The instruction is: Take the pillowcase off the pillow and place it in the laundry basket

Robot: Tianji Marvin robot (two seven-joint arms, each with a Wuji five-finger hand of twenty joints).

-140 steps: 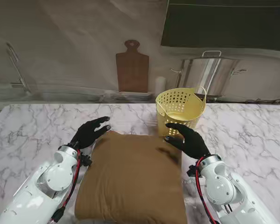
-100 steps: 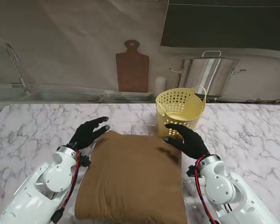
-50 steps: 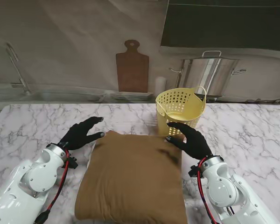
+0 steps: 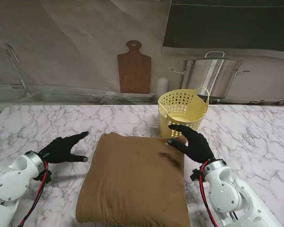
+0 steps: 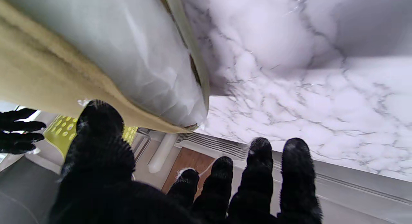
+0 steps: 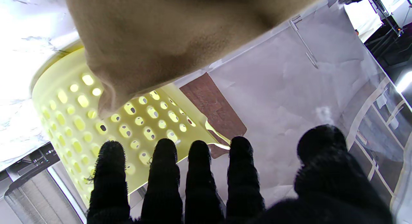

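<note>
Stand view: pillow [image 4: 135, 182] in brown pillowcase [image 4: 132, 165] flat on desk [image 4: 255, 132], laundry basket [image 4: 182, 111] just beyond; left hand [image 4: 61, 149] apart, empty, beside.
Left wrist: white inner exposed at pillowcase opening [image 5: 135, 63].
Right wrist: right hand [image 6: 199, 182] spread, gripping nothing.
Risk: one-sided pull likely drags pillow whole.
</note>
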